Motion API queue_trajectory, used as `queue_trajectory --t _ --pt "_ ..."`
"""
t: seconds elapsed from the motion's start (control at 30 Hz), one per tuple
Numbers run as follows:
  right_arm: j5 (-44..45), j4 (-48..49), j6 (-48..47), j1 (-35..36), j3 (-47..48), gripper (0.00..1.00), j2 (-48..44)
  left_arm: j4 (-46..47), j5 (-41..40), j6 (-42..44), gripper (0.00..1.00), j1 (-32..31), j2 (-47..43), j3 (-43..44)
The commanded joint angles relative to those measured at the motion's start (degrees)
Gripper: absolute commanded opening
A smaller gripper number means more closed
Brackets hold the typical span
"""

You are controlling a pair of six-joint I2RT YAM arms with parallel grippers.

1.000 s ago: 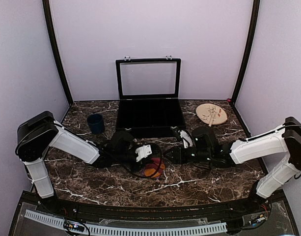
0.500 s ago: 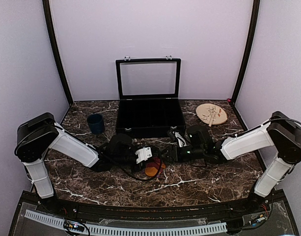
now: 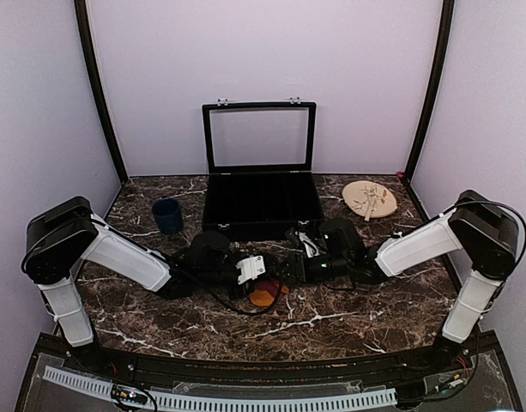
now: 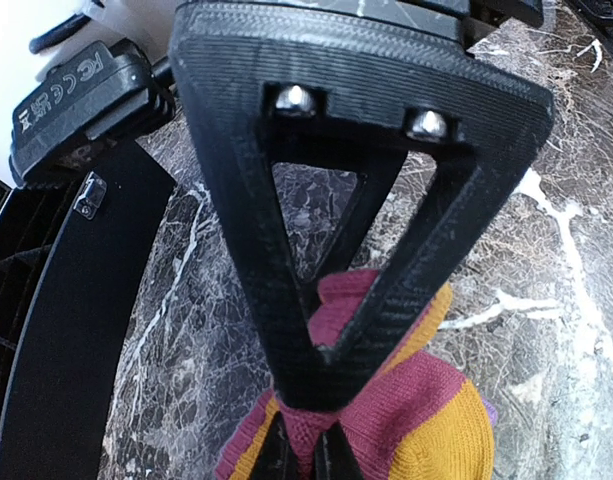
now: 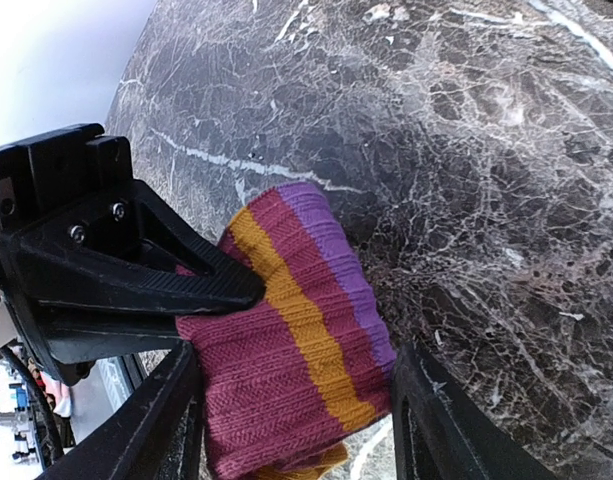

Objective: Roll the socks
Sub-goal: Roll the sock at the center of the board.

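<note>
A bunched maroon sock (image 3: pixel 265 297) with orange and purple bands lies mid-table between both arms. My left gripper (image 3: pixel 263 280) is shut on it: in the left wrist view the fingertips (image 4: pixel 311 455) pinch a maroon fold of the sock (image 4: pixel 426 420). From the right, my right gripper (image 3: pixel 284 273) reaches in. Its view shows the gripper (image 5: pixel 296 400) open with a finger on either side of the sock bundle (image 5: pixel 286 360), close to its edges. The left gripper's black fingers (image 5: pixel 136 270) press in from the bundle's left.
A black case (image 3: pixel 261 206) with its glass lid up stands behind the grippers. A dark blue cup (image 3: pixel 167 215) sits at the back left, a wooden plate (image 3: pixel 370 199) with small pieces at the back right.
My right arm has slid left until its jaws straddle the sock, and they have widened a little. The left gripper has kept its hold in place.
</note>
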Motion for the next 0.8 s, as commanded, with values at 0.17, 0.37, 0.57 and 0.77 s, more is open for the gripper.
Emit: queue_trajectory --t 0.17,0.37,0.57,0.77 --pt "-3.87 4.28 -0.93 -0.96 0.64 0.59 2.17 1.56 0.46 1.21 0.0 -0.43 -2.89 0.0" --pt "-5.36 6.05 -0.07 -0.94 0.26 0.57 3.22 3.08 -0.41 2.12 0.0 -0.43 -2.74 -0.38" --pt "-6.2 9.35 2.36 -0.92 -1.06 0.55 3.92 6.25 -1.59 2.76 0.0 -0.43 -2.37 -1.3" --pt "-6.53 11.74 4.2 -1.04 -2.04 0.52 4.55 9.12 -2.28 3.03 0.0 -0.43 -2.37 -2.47"
